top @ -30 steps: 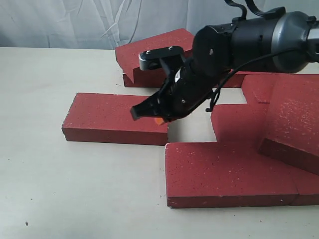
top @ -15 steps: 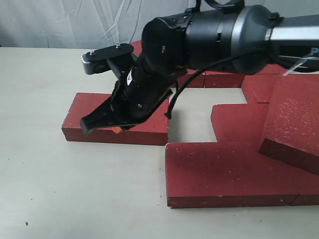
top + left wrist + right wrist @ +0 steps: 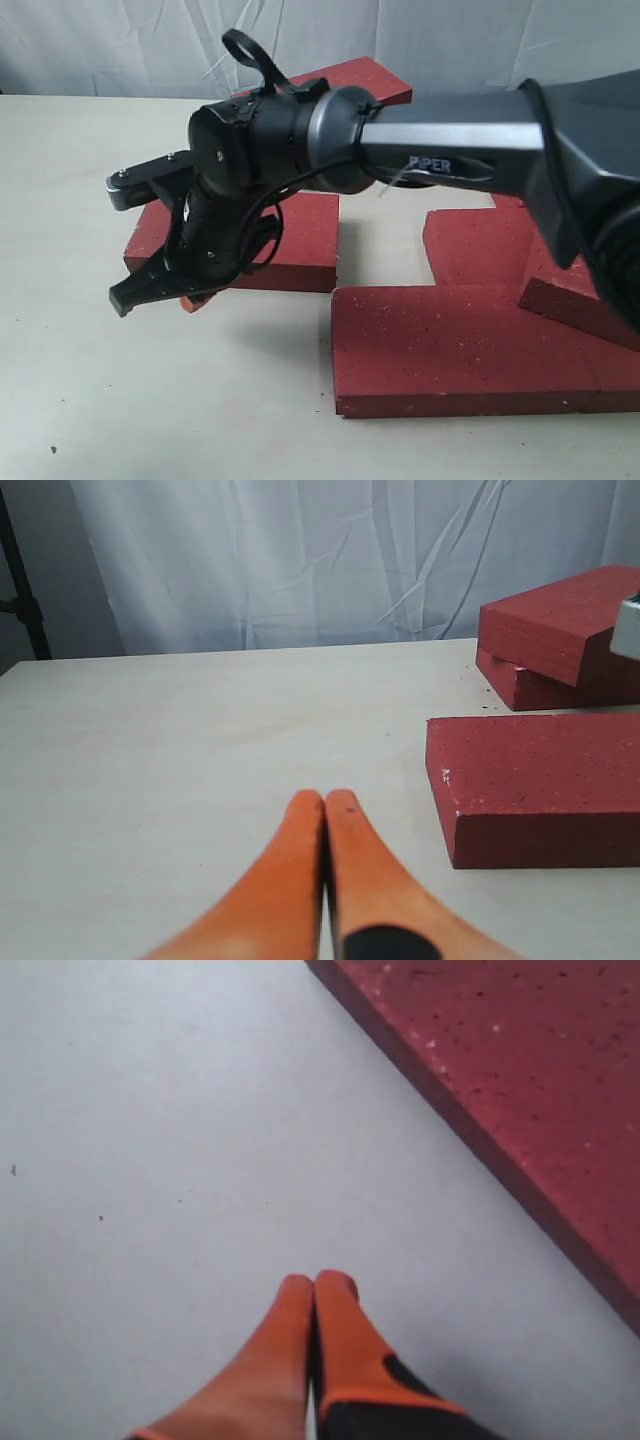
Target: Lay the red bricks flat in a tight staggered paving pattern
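Several red bricks lie flat on the pale table. The left brick (image 3: 305, 238) is partly hidden behind my right arm. A long front brick (image 3: 450, 345) lies beside it, with more bricks (image 3: 478, 243) to the right and one tilted brick (image 3: 592, 295) leaning on them. Stacked bricks (image 3: 352, 78) sit at the back. My right gripper (image 3: 135, 294) has reached across and hangs shut and empty just off the left brick's front left corner; that brick's edge (image 3: 520, 1090) runs beside it (image 3: 316, 1282). My left gripper (image 3: 325, 798) is shut and empty, a brick (image 3: 535, 780) beside it.
A white curtain (image 3: 120, 45) closes off the back of the table. Bare tabletop (image 3: 150, 400) spreads across the left and front. A gap of table (image 3: 380, 240) separates the left brick from the right group. Two stacked bricks (image 3: 570, 630) show in the left wrist view.
My right arm has swept left, from above the gap between the bricks, over the left brick, to its front left corner. The bricks have not shifted.
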`<state>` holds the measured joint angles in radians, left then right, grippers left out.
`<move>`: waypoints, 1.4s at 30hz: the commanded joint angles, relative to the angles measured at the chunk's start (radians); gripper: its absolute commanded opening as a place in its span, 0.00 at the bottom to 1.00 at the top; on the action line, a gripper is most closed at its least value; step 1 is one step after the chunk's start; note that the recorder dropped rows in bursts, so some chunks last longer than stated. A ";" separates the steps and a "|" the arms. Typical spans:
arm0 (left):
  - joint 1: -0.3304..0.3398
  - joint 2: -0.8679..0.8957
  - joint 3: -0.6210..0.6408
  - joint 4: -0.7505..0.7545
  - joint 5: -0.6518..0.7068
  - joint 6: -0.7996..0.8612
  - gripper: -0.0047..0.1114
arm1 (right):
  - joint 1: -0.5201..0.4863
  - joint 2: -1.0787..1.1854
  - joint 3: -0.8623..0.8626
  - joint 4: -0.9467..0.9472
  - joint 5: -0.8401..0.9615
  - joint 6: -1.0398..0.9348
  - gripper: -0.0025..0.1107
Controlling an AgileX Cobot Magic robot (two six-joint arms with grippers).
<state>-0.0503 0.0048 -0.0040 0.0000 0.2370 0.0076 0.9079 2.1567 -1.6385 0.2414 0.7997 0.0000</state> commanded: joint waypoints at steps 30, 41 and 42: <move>-0.003 -0.005 0.004 0.000 -0.006 0.000 0.04 | 0.001 0.086 -0.033 -0.446 -0.005 0.426 0.02; -0.003 -0.005 0.004 0.000 -0.006 0.000 0.04 | -0.077 0.086 -0.033 -0.466 -0.031 0.524 0.02; -0.003 -0.005 0.004 0.000 -0.006 0.000 0.04 | -0.089 0.086 -0.033 -0.464 -0.031 0.528 0.02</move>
<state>-0.0503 0.0048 -0.0040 0.0000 0.2370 0.0076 0.8567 2.2448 -1.6661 -0.2099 0.7740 0.5047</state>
